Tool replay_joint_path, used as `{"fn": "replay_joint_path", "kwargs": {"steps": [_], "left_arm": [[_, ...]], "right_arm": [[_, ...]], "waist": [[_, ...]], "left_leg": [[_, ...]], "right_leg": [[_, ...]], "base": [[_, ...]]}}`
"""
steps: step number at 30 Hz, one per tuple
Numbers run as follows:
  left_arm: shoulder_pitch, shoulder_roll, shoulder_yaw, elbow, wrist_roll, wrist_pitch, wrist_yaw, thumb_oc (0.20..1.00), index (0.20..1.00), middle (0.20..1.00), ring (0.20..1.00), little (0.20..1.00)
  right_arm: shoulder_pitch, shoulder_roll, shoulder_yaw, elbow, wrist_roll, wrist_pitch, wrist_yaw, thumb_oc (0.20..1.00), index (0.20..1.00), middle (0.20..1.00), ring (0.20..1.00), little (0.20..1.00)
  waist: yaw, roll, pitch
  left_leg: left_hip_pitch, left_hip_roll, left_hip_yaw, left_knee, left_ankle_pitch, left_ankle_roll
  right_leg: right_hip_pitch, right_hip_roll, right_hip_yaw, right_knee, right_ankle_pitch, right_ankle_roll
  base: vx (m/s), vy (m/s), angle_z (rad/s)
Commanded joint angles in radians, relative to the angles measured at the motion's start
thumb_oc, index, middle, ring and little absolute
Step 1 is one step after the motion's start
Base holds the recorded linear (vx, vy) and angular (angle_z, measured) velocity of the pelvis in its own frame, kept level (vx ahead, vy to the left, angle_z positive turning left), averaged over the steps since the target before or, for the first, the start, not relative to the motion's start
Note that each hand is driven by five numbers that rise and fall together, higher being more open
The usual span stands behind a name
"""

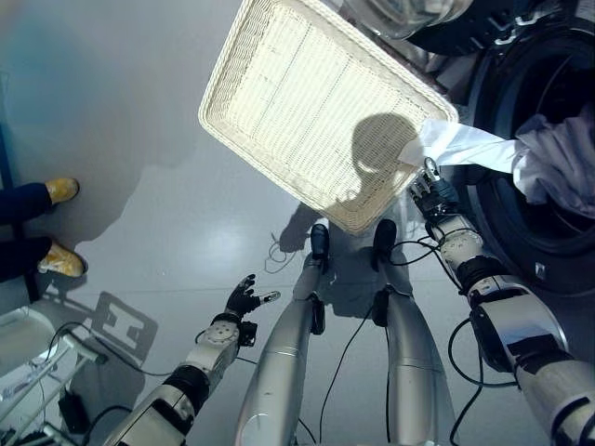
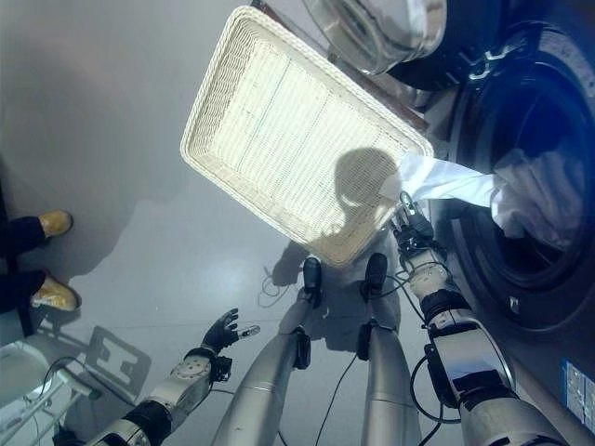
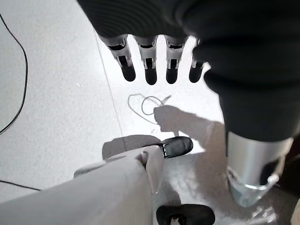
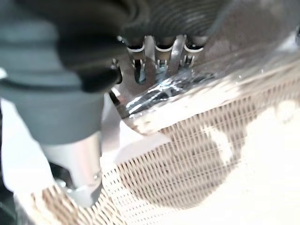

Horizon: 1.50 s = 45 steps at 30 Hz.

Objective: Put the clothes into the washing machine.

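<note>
Woven wicker basket [image 1: 307, 102], soft white cloth [image 1: 465, 149], glossy floor [image 1: 139, 139].

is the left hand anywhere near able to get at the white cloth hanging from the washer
Probably not: the left hand hangs open low over the floor, while the white cloth is across by the right hand, at the washing machine.

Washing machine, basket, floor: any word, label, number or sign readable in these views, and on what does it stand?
None can be read.
Washing machine: a small blue label at its lower front, print too small to read.
Washing machine front: a small pale mark below the door opening, too small to read.
Wicker basket, white cloth, floor: no print visible.
</note>
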Motion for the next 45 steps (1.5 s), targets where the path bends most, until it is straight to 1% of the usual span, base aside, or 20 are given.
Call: {"fn": "replay_joint_path", "kwargs": {"steps": [1,5,8,10,13,14,18,21,24,25,26,28,29,33,35,37,39,42,44,45], "left_arm": [[0.002,-0.021,-0.030,-0.030,-0.030,-0.010,0.037,1.000,1.000,1.000,1.000,1.000],[0.003,-0.011,-0.038,-0.046,-0.033,-0.012,0.047,1.000,1.000,1.000,1.000,1.000],[0.005,0.004,-0.047,-0.067,-0.039,-0.010,0.058,1.000,1.000,1.000,1.000,1.000],[0.011,0.010,-0.052,-0.079,-0.045,-0.011,0.068,1.000,1.000,1.000,1.000,1.000],[0.015,0.017,-0.054,-0.091,-0.050,-0.008,0.077,1.000,1.000,1.000,1.000,1.000],[0.019,0.018,-0.052,-0.092,-0.049,-0.013,0.079,1.000,1.000,1.000,1.000,1.000],[0.025,0.031,-0.051,-0.107,-0.059,-0.011,0.076,1.000,1.000,1.000,1.000,1.000],[0.033,0.038,-0.055,-0.105,-0.067,-0.022,0.073,1.000,1.000,1.000,1.000,1.000],[0.031,0.043,-0.059,-0.104,-0.074,-0.023,0.072,1.000,1.000,1.000,1.000,1.000],[0.030,0.055,-0.065,-0.111,-0.085,-0.024,0.069,1.000,1.000,1.000,1.000,1.000],[0.030,0.058,-0.066,-0.113,-0.086,-0.023,0.068,1.000,1.000,1.000,1.000,1.000],[0.029,0.058,-0.066,-0.113,-0.086,-0.023,0.068,1.000,1.000,1.000,1.000,1.000],[0.029,0.067,-0.068,-0.118,-0.091,-0.019,0.066,1.000,1.000,1.000,1.000,1.000],[0.034,0.082,-0.064,-0.135,-0.090,-0.004,0.067,1.000,1.000,1.000,1.000,1.000],[0.042,0.087,-0.060,-0.140,-0.082,-0.003,0.063,1.000,1.000,1.000,1.000,1.000],[0.046,0.090,-0.058,-0.145,-0.080,0.001,0.064,1.000,1.000,1.000,1.000,1.000],[0.060,0.104,-0.040,-0.154,-0.072,0.004,0.055,1.000,1.000,1.000,1.000,1.000],[0.068,0.111,-0.029,-0.154,-0.068,0.000,0.047,1.000,1.000,1.000,1.000,1.000],[0.089,0.125,-0.011,-0.150,-0.061,-0.013,0.032,1.000,1.000,1.000,1.000,1.000],[0.092,0.127,-0.011,-0.150,-0.061,-0.014,0.031,1.000,1.000,1.000,1.000,1.000]], "right_arm": [[0.023,-0.066,0.013,-0.040,0.041,-0.043,0.014,1.000,1.000,1.000,1.000,1.000],[-0.005,-0.088,0.019,-0.050,0.040,-0.065,0.028,1.000,1.000,1.000,1.000,1.000],[-0.022,-0.107,0.017,-0.072,0.092,-0.119,0.062,1.000,1.000,1.000,1.000,1.000],[-0.032,-0.113,0.012,-0.096,0.169,-0.171,0.112,1.000,1.000,1.000,1.000,1.000],[-0.027,-0.113,0.001,-0.126,0.228,-0.195,0.138,1.000,1.000,1.000,1.000,1.000],[-0.020,-0.114,-0.012,-0.147,0.275,-0.223,0.158,1.000,1.000,1.000,1.000,1.000],[-0.010,-0.127,-0.032,-0.169,0.283,-0.291,0.109,1.000,1.000,1.000,1.000,1.000],[-0.017,-0.146,-0.062,-0.161,0.298,-0.426,0.003,1.000,1.000,1.000,1.000,1.000],[-0.022,-0.155,-0.081,-0.156,0.314,-0.466,-0.030,1.000,1.000,1.000,1.000,1.000],[-0.036,-0.175,-0.086,-0.141,0.282,-0.472,-0.048,0.790,0.790,0.790,0.790,0.790],[-0.042,-0.180,-0.081,-0.139,0.263,-0.484,-0.060,0.539,0.539,0.539,0.539,0.539],[-0.043,-0.180,-0.081,-0.141,0.260,-0.485,-0.064,0.539,0.539,0.539,0.539,0.539],[-0.055,-0.186,-0.071,-0.152,0.250,-0.505,-0.076,0.200,0.200,0.200,0.200,0.200],[-0.048,-0.194,-0.060,-0.190,0.210,-0.542,-0.101,0.200,0.200,0.200,0.200,0.200],[-0.035,-0.202,-0.063,-0.208,0.148,-0.577,-0.130,0.200,0.200,0.200,0.200,0.200],[-0.030,-0.205,-0.064,-0.222,0.113,-0.589,-0.158,0.200,0.200,0.200,0.200,0.200],[-0.017,-0.235,-0.057,-0.277,-0.053,-0.587,-0.266,0.200,0.200,0.200,0.200,0.200],[-0.007,-0.251,-0.062,-0.293,-0.030,-0.588,-0.271,0.200,0.200,0.200,0.200,0.200],[0.031,-0.282,-0.104,-0.322,0.129,-0.598,-0.232,0.200,0.200,0.200,0.200,0.200],[0.035,-0.286,-0.109,-0.322,0.161,-0.610,-0.227,0.200,0.200,0.200,0.200,0.200]], "waist": [[-0.001,0.114,-0.015],[0.004,0.112,-0.015],[0.006,0.110,-0.015],[0.007,0.109,-0.015],[0.004,0.106,-0.015],[0.001,0.102,-0.015],[-0.004,0.101,-0.015],[-0.007,0.102,-0.015],[-0.008,0.102,-0.015],[-0.006,0.105,-0.015],[-0.005,0.105,-0.015],[-0.005,0.106,-0.015],[-0.004,0.104,-0.015],[-0.005,0.092,-0.015],[-0.007,0.087,-0.015],[-0.009,0.085,-0.015],[-0.015,0.071,-0.015],[-0.019,0.064,-0.015],[-0.029,0.051,-0.015],[-0.029,0.049,-0.015]], "left_leg": [[-0.054,-0.031,0.035,0.050,-0.002,-0.030],[-0.076,-0.026,0.032,0.049,0.002,-0.030],[-0.091,-0.021,0.027,0.047,0.004,-0.031],[-0.094,-0.018,0.026,0.043,0.005,-0.032],[-0.096,-0.017,0.024,0.041,0.004,-0.032],[-0.095,-0.017,0.024,0.037,0.004,-0.032],[-0.091,-0.017,0.027,0.033,0.005,-0.034],[-0.085,-0.016,0.026,0.026,0.006,-0.034],[-0.084,-0.018,0.024,0.023,0.005,-0.033],[-0.081,-0.019,0.022,0.015,0.007,-0.031],[-0.080,-0.020,0.022,0.013,0.007,-0.030],[-0.080,-0.020,0.022,0.012,0.008,-0.030],[-0.080,-0.020,0.020,0.012,0.007,-0.029],[-0.077,-0.020,0.016,0.005,0.007,-0.026],[-0.075,-0.019,0.016,0.003,0.006,-0.024],[-0.076,-0.019,0.015,0.005,0.005,-0.023],[-0.075,-0.016,0.018,0.006,0.003,-0.022],[-0.073,-0.013,0.021,0.006,0.001,-0.022],[-0.065,-0.008,0.026,0.007,-0.004,-0.022],[-0.062,-0.008,0.027,0.006,-0.005,-0.022]], "right_leg": [[-0.011,0.036,-0.027,0.050,-0.040,0.087],[-0.035,0.037,-0.027,0.054,-0.036,0.090],[-0.052,0.038,-0.028,0.060,-0.035,0.094],[-0.058,0.039,-0.026,0.062,-0.034,0.096],[-0.061,0.041,-0.024,0.064,-0.034,0.098],[-0.061,0.043,-0.021,0.061,-0.032,0.100],[-0.059,0.043,-0.019,0.056,-0.028,0.103],[-0.052,0.046,-0.015,0.046,-0.022,0.105],[-0.051,0.045,-0.014,0.041,-0.019,0.106],[-0.047,0.044,-0.015,0.030,-0.012,0.107],[-0.046,0.043,-0.015,0.027,-0.011,0.107],[-0.046,0.044,-0.015,0.027,-0.011,0.107],[-0.046,0.043,-0.015,0.025,-0.010,0.107],[-0.040,0.044,-0.017,0.014,-0.003,0.109],[-0.037,0.045,-0.018,0.011,0.000,0.110],[-0.037,0.047,-0.017,0.011,0.000,0.110],[-0.035,0.051,-0.015,0.007,0.005,0.111],[-0.033,0.054,-0.014,0.007,0.006,0.111],[-0.025,0.061,-0.011,0.007,0.005,0.111],[-0.022,0.061,-0.011,0.007,0.005,0.111]], "base": [[0.02,-0.031,0.06],[0.01,-0.016,0.00],[0.01,-0.012,0.00],[0.00,0.000,0.00],[0.00,0.000,0.00],[0.00,0.000,0.00],[0.00,0.000,0.00],[0.00,0.000,0.00],[0.00,0.000,0.00],[0.00,0.000,0.00],[0.00,0.000,0.00],[0.00,0.000,0.00],[0.00,0.000,0.00],[-0.01,-0.019,-0.01],[0.00,-0.017,-0.02],[0.00,-0.009,-0.02],[-0.02,-0.045,-0.02],[-0.01,-0.016,-0.02],[0.00,-0.026,-0.07],[0.00,-0.030,-0.04]]}}
